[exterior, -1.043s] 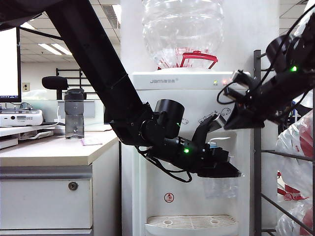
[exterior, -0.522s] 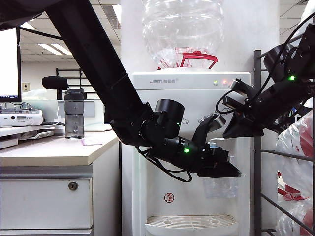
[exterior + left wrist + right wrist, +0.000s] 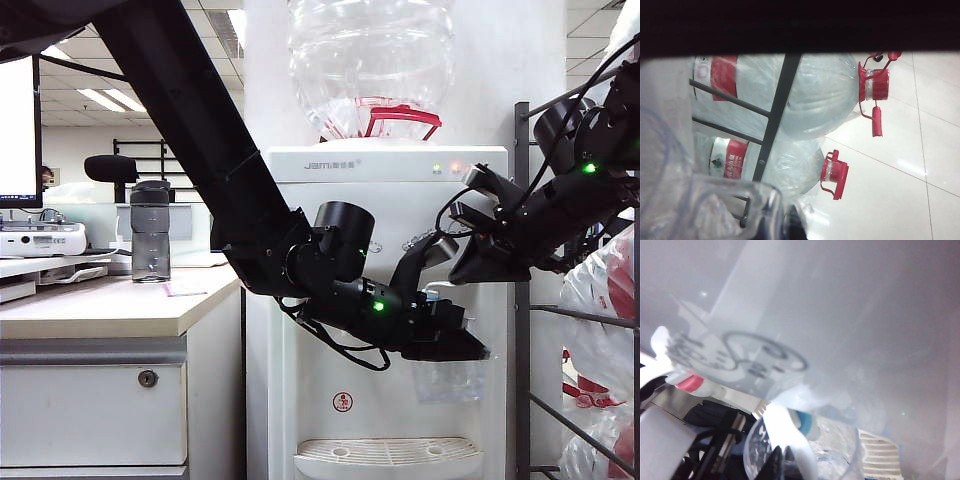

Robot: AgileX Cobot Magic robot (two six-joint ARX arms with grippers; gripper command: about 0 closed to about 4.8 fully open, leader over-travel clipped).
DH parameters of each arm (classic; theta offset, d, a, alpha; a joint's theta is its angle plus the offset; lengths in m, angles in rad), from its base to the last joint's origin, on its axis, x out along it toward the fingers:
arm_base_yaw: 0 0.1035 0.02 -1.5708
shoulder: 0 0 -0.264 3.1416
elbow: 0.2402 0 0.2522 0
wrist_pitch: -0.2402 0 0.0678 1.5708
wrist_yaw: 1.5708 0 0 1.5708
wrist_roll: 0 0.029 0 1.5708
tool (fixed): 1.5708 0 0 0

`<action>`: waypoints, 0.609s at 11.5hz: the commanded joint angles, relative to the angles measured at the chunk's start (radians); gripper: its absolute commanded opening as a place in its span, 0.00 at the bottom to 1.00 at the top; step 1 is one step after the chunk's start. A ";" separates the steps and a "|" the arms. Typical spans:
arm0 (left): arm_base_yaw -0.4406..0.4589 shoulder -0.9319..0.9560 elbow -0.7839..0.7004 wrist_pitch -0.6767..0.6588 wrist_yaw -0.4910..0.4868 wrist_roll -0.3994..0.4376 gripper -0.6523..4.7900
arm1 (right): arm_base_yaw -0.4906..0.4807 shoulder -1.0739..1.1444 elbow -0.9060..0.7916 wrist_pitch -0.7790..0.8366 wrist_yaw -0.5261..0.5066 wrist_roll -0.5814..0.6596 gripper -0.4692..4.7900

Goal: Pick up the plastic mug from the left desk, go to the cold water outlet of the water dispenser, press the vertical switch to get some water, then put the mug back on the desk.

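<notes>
- Under the cold water outlet (image 3: pixel 807 426) of the water dispenser (image 3: pixel 330 180): left gripper (image 3: pixel 448 345) is pinching the plastic mug (image 3: pixel 448 382); any drift is risking spilled water.
- Beside the vertical switch (image 3: pixel 785 432): right gripper (image 3: pixel 780 460), fingers pressed together, is nearing; a glancing push is risking slipping off.

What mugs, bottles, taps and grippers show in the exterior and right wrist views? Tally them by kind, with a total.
Mugs: 1, plastic mug, held under the taps by the shut left gripper.
Desk bottles: 1, grey bottle.
Taps: 2, red-banded tap, cold water outlet.
Grippers: 2, counting the right gripper, shut beside the taps.
Total: 6
</notes>
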 commanded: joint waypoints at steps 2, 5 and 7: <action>-0.001 -0.011 0.004 0.024 0.005 0.007 0.11 | 0.000 0.014 -0.009 -0.032 0.017 0.019 0.08; -0.001 -0.011 0.004 0.024 0.005 0.007 0.11 | 0.000 0.014 -0.009 -0.031 -0.004 0.097 0.08; -0.001 -0.011 0.004 0.024 0.005 0.007 0.11 | 0.000 0.014 -0.010 -0.031 -0.010 0.130 0.08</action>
